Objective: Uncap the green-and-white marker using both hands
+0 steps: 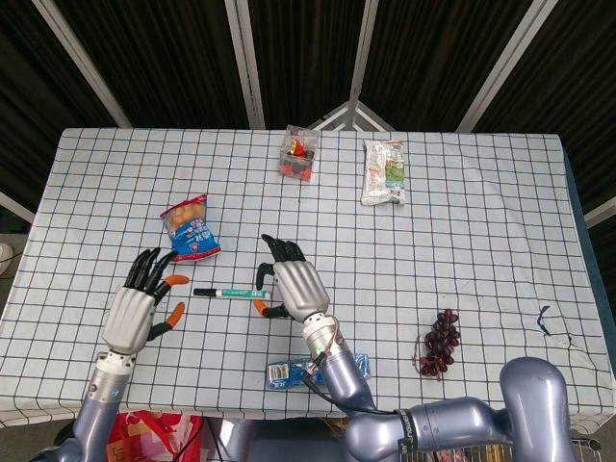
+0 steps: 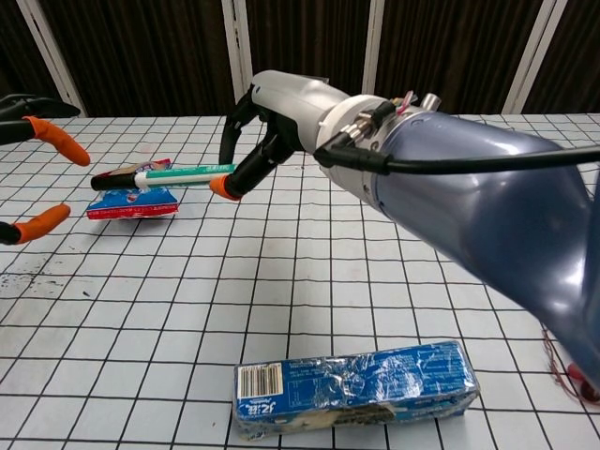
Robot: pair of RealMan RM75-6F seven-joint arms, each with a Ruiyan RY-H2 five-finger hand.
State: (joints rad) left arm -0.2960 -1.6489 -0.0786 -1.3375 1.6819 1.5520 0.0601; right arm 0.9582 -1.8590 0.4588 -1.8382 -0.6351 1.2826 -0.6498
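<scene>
The green-and-white marker with a black cap at its left end is held level above the table; in the chest view the marker points left. My right hand pinches its right end between thumb and fingers; the right hand fills the chest view's upper middle. My left hand hovers open just left of the cap, orange fingertips apart, a short gap from it. Only the left hand's orange-tipped fingers show at the chest view's left edge.
A blue snack bag lies behind the marker. A blue box sits near the front edge under my right arm. Grapes lie to the right; a small clear box and a white packet are at the back.
</scene>
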